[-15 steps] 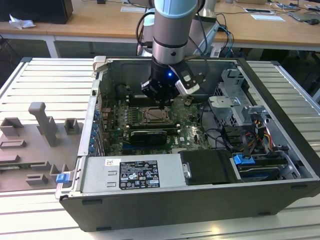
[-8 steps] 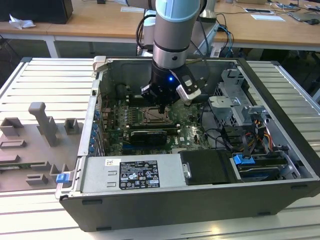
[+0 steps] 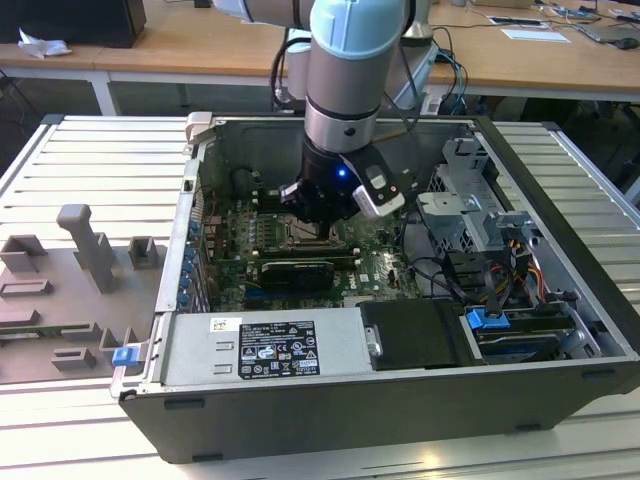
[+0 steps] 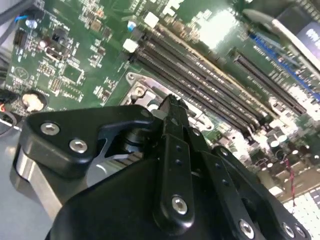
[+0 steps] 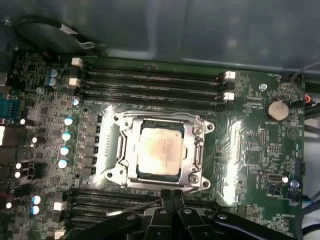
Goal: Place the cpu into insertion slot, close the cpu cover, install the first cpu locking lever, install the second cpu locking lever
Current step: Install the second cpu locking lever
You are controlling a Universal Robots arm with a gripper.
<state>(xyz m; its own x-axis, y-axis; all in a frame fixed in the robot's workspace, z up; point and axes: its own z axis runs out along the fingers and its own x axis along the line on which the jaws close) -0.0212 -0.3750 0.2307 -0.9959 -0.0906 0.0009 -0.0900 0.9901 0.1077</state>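
Open computer case [image 3: 520, 330] lying on a ribbed metal counter [image 3: 90, 160], green motherboard [image 3: 380, 270] exposed inside. Robot arm [image 3: 345, 70] reaching down into the case, gripper [image 3: 322, 232] low over the middle of the board, right above the socket area. In the first wrist view, cpu [image 5: 160, 150] seated flat in the insertion slot [image 5: 131, 170], pale metal face up and catching the light. Cpu cover [image 5: 194, 150] lying down around the chip, silvery frame framing the cut-out centre, screws showing at the corners. Locking levers not clearly made out along the frame edges; latched or not, cannot tell. Long black memory slots [image 5: 150, 80] running on one side of the socket, a second bank [image 5: 115, 200] on the opposite side, nearest the gripper. Round coin battery [image 5: 276, 110] well apart from the socket, near the board edge. Gripper [image 5: 171, 196] with black fingers drawn together at the tips just beside the cover's near edge, closed with nothing seen between them. In the second wrist view, gripper [image 4: 172, 105] seen from behind, black linkage bulking large, tip meeting the silvery socket frame [image 4: 137, 82]; true contact hard to confirm. Grey fixture blocks [image 3: 85, 245] standing on the counter at the exterior view's left, outside the case.
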